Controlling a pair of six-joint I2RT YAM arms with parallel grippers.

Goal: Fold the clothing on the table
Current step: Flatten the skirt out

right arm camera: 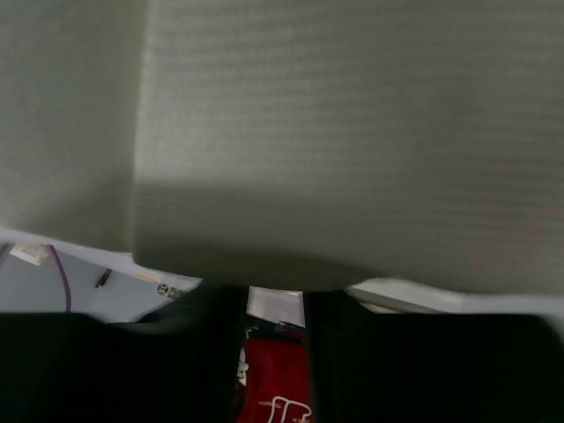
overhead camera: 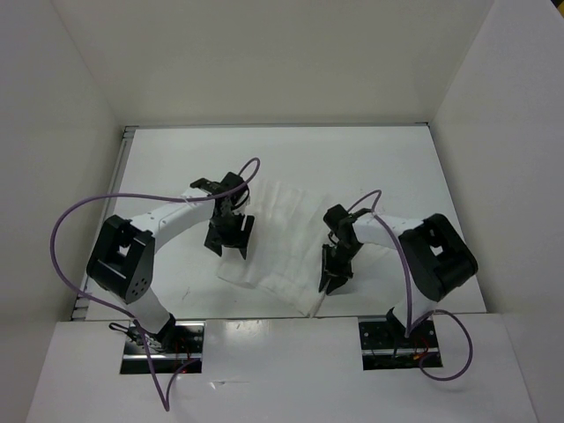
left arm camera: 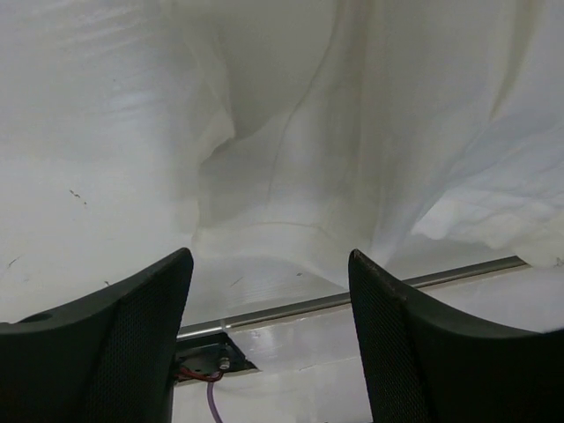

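Clothing (overhead camera: 273, 238) is lying rumpled on the bench (overhead camera: 397, 167), between both pincers. Left pincer (overhead camera: 229, 252) is hovering wide open at its left edge, gripping nothing. Right pincer (overhead camera: 331, 282) is sitting half-closed at the right edge; can't tell if it's gripping.

Both white arms (overhead camera: 167, 220) bend inward. The left black gripper (overhead camera: 229, 253) points down, jaws wide apart. The right black gripper (overhead camera: 330, 284) points down too, jaws narrower, grip unclear.

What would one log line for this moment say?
clothing: rumpled on table | left hand: open, at its left edge | right hand: at its right corner, grip unclear
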